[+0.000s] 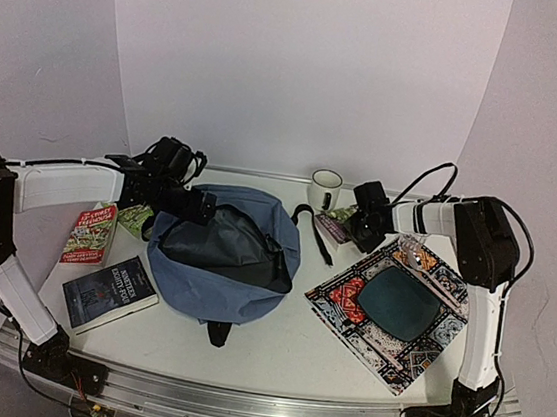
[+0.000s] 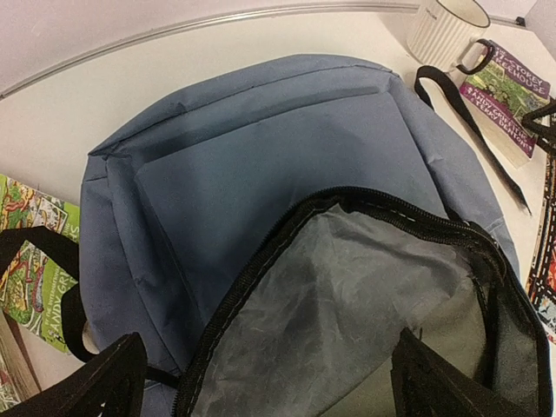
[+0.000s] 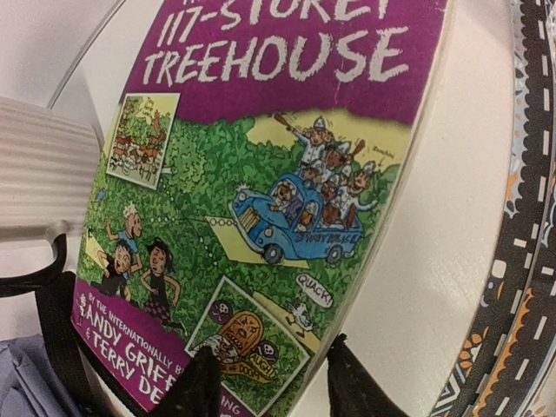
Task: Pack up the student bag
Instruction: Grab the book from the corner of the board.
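Observation:
The student bag (image 1: pixel 219 287) is a slate-blue backpack lying in the middle of the table. Its zip is undone and the grey lining (image 2: pixel 347 313) shows. My left gripper (image 1: pixel 198 206) hovers at the bag's upper left rim. It is open wide over the mouth (image 2: pixel 274 391), with only lining between its fingers. My right gripper (image 1: pixel 344 231) is down at a purple-and-green Treehouse book (image 3: pixel 261 200) beside the mug. Its jaws stand part open (image 3: pixel 274 382): one fingertip (image 3: pixel 200 387) is over the cover, the other (image 3: pixel 352 382) is just off the book's right edge.
A white ribbed mug (image 1: pixel 325 187) stands behind the Treehouse book. A patterned cloth mat (image 1: pixel 394 302) lies on the right. A red book (image 1: pixel 90 232), a dark blue book (image 1: pixel 108 293) and a green book (image 2: pixel 30 261) lie left of the bag. A black strap (image 2: pixel 469 122) trails toward the mug.

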You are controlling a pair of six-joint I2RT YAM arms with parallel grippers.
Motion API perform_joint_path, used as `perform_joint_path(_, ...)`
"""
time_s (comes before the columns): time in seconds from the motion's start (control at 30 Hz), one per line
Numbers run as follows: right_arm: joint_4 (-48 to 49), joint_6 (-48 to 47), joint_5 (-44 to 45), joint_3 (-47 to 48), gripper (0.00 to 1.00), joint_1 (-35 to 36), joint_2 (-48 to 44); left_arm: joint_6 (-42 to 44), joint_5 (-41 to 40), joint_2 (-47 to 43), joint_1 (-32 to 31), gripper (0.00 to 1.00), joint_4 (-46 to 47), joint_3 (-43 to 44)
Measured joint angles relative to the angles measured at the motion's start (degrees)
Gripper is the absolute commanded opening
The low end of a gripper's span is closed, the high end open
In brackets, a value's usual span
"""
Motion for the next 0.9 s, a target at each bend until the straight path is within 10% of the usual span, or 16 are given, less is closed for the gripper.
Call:
perform_joint_path(0.17, 1.2, 1.0, -0.8, 0.0, 0.00, -0.4, 0.0, -0.2, -0.2, -0.8, 0.0, 0.99, 0.0, 0.0)
perform_joint_path(0.9, 7.3, -0.5, -16.0, -18.3, 0.00, -0.9, -19.7, -8.8, 3.7, -1.4, 0.5, 0.99, -0.9, 1.6)
